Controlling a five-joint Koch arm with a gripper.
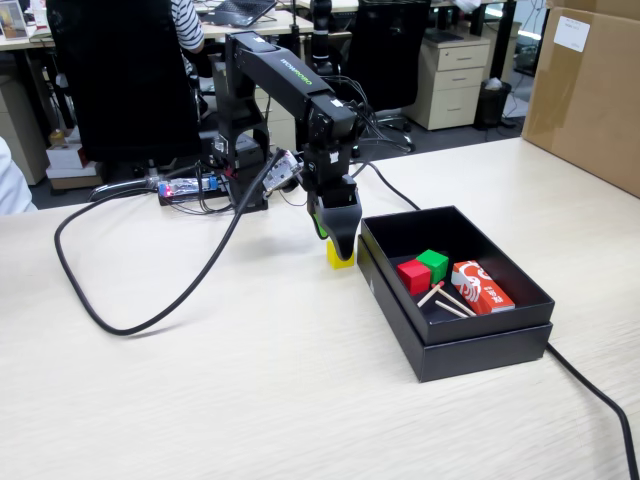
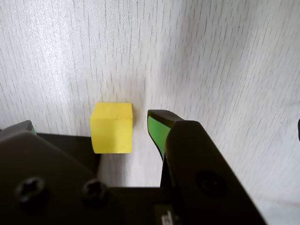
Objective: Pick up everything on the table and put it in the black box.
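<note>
Inside the black box (image 1: 400,285), two of the three cubes already lie on the floor: the green cube (image 1: 434,263) and the red cube (image 1: 413,276), touching each other near the middle, with an orange-red carton (image 1: 482,287) just beside them and a few thin sticks (image 1: 447,302) in front (both carton and sticks are part of the job too). That leaves one piece out: the yellow cube (image 1: 340,257) sits on the pale counter (image 1: 250,390), just outside the box's near-left wall in the fixed view. The tool (image 1: 338,243) hangs straight down over it. In the wrist view the yellow cube (image 2: 112,127) lies between the two jaws, the green-lined tip (image 2: 157,130) standing just off its right face with a thin gap showing, the other jaw low at the left edge; so the tool (image 2: 89,136) is spread apart, straddling the cube but not gripping it. By my reckoning the task is mostly done. What remains is to close on the yellow cube, lift it clear of the rim, carry it the short way over the box wall and let it drop among the others.
</note>
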